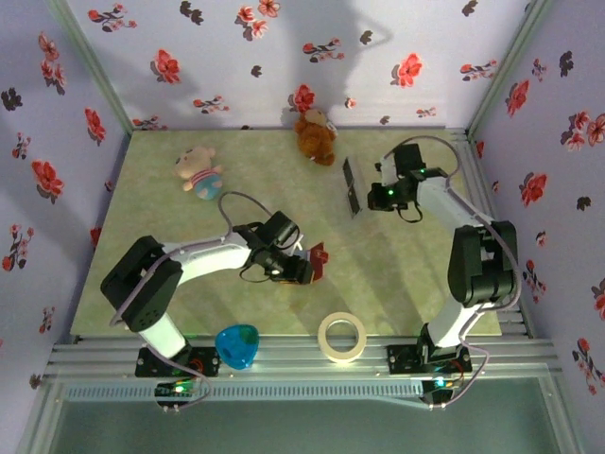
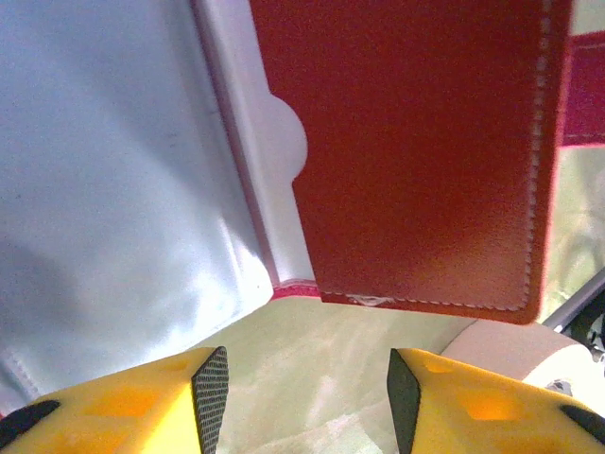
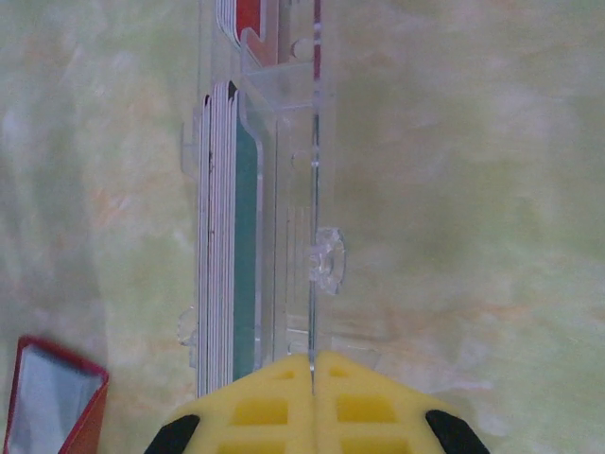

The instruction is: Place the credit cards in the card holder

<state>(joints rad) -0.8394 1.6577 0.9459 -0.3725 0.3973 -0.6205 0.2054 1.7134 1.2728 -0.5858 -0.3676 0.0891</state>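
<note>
Open card holder (image 2: 416,161), cropped at the edges.
Left gripper (image 2: 307,378) parted, empty; right gripper (image 3: 312,364) closed at clear rack (image 3: 284,142) wall, grip unclear; credit cards (image 3: 244,255) edge-on.

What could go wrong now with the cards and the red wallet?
1. The right gripper is shut on the clear stand's thin wall, not on the cards. Pulling might tip the stand and spill them.
2. The left gripper is open and the wallet lies just past its fingers, ungripped. It may flop shut or slide.
</note>
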